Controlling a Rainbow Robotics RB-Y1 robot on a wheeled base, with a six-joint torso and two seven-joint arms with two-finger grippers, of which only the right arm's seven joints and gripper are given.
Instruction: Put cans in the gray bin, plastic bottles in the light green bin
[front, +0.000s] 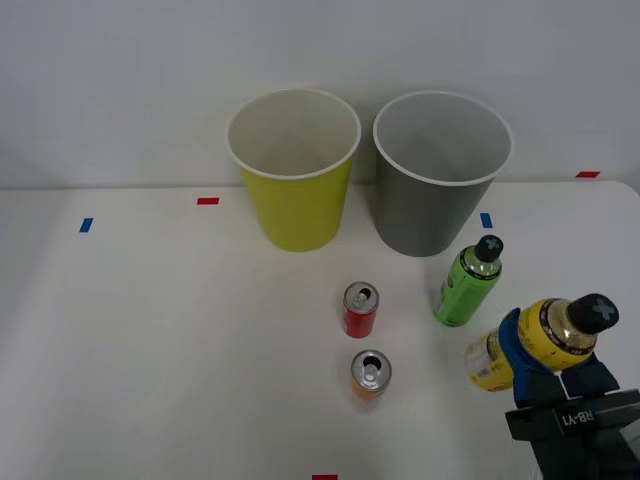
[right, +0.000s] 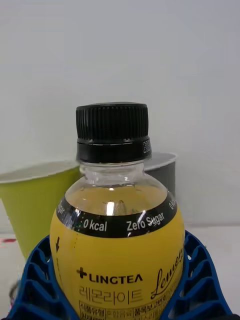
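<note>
Your biggest risk is the drop target: the light green bin and the gray bin stand just beside each other at the back of the table, rims nearly touching. The gray one lies closer to your right arm, so a short carry could put plastic in the wrong bin.

Your right gripper is clenched around the yellow-label Lingtea bottle. In the wrist view, the blue ribbed fingers wrap the middle of the bottle, with the black cap well above them. The bottle looks tilted in the front view. Being round and smooth, it could slip or swing in the grip if you move quickly.

The green bottle stands upright near the held one, between it and the gray bin. It is tall and narrow, so a low sweep would likely topple it.

The red can and the orange can stand upright mid-table, well apart from the gripper. They only matter if you cross low toward the green bin.
</note>
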